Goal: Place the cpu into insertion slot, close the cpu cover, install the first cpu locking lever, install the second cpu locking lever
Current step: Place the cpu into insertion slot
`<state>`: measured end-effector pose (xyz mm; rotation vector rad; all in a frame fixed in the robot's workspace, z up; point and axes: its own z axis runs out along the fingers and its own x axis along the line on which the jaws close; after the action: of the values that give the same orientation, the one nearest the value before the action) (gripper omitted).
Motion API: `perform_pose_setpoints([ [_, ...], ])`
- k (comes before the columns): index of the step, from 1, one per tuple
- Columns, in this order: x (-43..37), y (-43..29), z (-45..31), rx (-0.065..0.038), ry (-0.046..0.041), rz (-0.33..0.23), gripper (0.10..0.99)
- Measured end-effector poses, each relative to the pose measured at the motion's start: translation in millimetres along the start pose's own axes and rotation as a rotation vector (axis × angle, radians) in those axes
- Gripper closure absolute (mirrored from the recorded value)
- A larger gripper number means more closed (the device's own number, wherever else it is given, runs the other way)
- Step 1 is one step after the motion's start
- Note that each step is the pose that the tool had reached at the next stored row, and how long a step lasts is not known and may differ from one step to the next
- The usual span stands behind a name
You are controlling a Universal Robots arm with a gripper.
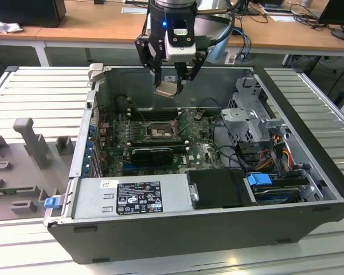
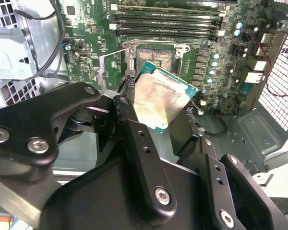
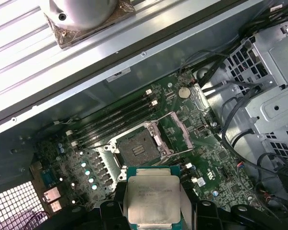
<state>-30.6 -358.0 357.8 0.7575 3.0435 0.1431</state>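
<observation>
The jaws were clamped on the cpu [image 1: 167, 87], pinching the pale silver chip by its edges. It hung tilted rather than flat, high over the open computer case [image 1: 218, 229]. In both wrist views the cpu sat right between the jaws, metal face out with a thin green border round it.

The insertion slot [image 3: 136, 148] lay down below the jaws on the green motherboard [image 1: 203, 150]. It was bare, with its contact field showing, and there was a clear gap between it and the cpu, nothing touching. The cpu cover [image 3: 176, 127] was flipped open, standing up off one side of the slot, so it wasn't lying over the socket. Couldn't make out the locking levers well enough to say how they sat.

The long black memory slots [image 3: 117, 120] ran just beside the slot, also under the jaws. The black graphics card [image 1: 153, 153] lay on the slot's other side, further from the jaws. Further again was the grey power supply [image 1: 132, 197] along the near wall of the case. The perforated metal drive cage [image 1: 246, 112] with its bundle of cables was off to one side of the jaws, well apart from them.

The case itself sat on a ribbed aluminium worktop [image 1: 34, 91].
</observation>
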Motion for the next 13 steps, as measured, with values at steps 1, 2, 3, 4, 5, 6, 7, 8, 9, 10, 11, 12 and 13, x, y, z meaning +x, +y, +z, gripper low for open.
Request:
perform_pose_setpoints([
  [1, 0.0, 0.0, 0.0, 0.0, -0.0001, 0.002, 0.557],
  [2, 0.0, 0.0, 0.0, 0.0, -0.0003, 0.004, 0.557],
  [3, 0.0, 0.0, 0.0, 0.0, -0.0005, 0.006, 0.557],
  [4, 0.0, 0.0, 0.0, 0.0, -0.0007, 0.008, 0.557],
  [5, 0.0, 0.0, 0.0, 0.0, -0.0009, 0.011, 0.557],
  [6, 0.0, 0.0, 0.0, 0.0, -0.0011, 0.013, 0.557],
  [7, 0.0, 0.0, 0.0, 0.0, -0.0013, 0.015, 0.557],
  [8, 0.0, 0.0, 0.0, 0.0, -0.0015, 0.017, 0.557],
  [9, 0.0, 0.0, 0.0, 0.0, -0.0018, 0.02, 0.557],
  [10, 0.0, 0.0, 0.0, -0.001, -0.002, 0.023, 0.557],
  [11, 0.0, 0.0, 0.0, -0.001, -0.0023, 0.027, 0.557],
  [12, 0.0, 0.0, 0.0, -0.001, -0.0026, 0.03, 0.557],
  [13, 0.0, 0.0, 0.0, -0.001, -0.0028, 0.032, 0.557],
])
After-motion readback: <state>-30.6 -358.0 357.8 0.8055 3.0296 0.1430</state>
